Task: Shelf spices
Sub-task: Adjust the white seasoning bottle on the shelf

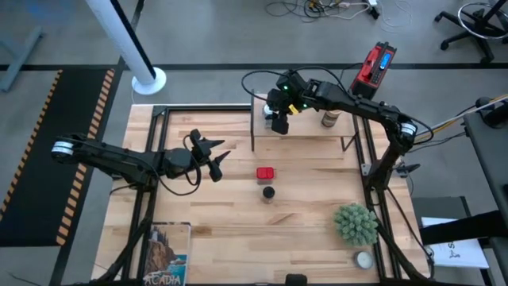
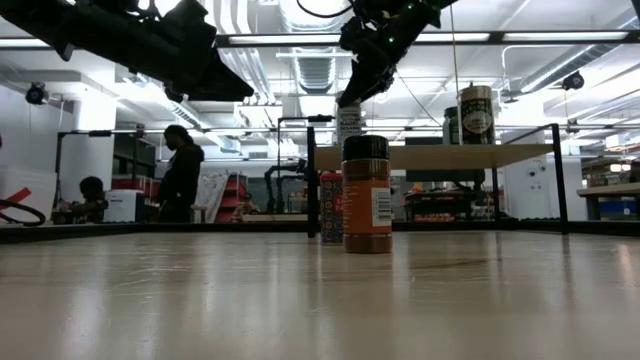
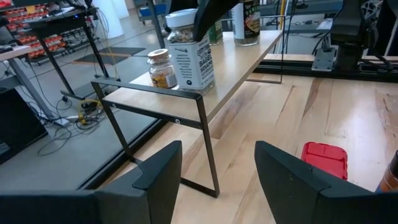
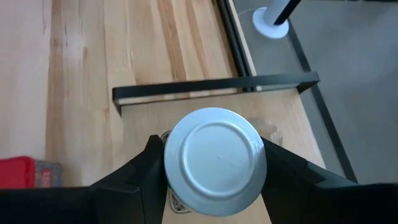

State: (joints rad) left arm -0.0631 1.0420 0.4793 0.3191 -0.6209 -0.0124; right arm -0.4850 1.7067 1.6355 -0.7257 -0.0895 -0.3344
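The shelf (image 1: 305, 141) stands at the table's far side. My right gripper (image 1: 278, 119) is over its left end, shut on a jar with a pale lid (image 4: 214, 162) and a white label (image 3: 194, 62). A smaller jar (image 3: 161, 68) stands beside it on the shelf. A tan cylinder (image 1: 329, 119) and other jars (image 2: 477, 115) stand toward the shelf's right end. A red square tin (image 1: 266, 173) and a black-lidded jar (image 1: 268, 193) stand on the table in front of the shelf. My left gripper (image 1: 216, 159) hovers open, left of the red tin. My right gripper pinches the jar between its two fingers (image 4: 152, 171) at the lid's rim (image 4: 171, 162), one finger on each side. The fingers come from above, pointing down. The jar is upright, its base (image 3: 198, 87) at the shelf top near the left end; whether it rests there I cannot tell.
A spiky green plant (image 1: 355, 224) and a flat white round tin (image 1: 363, 259) sit at the near right. A book (image 1: 167, 253) lies at the near left. Bare tabletop lies between the left gripper and the near edge.
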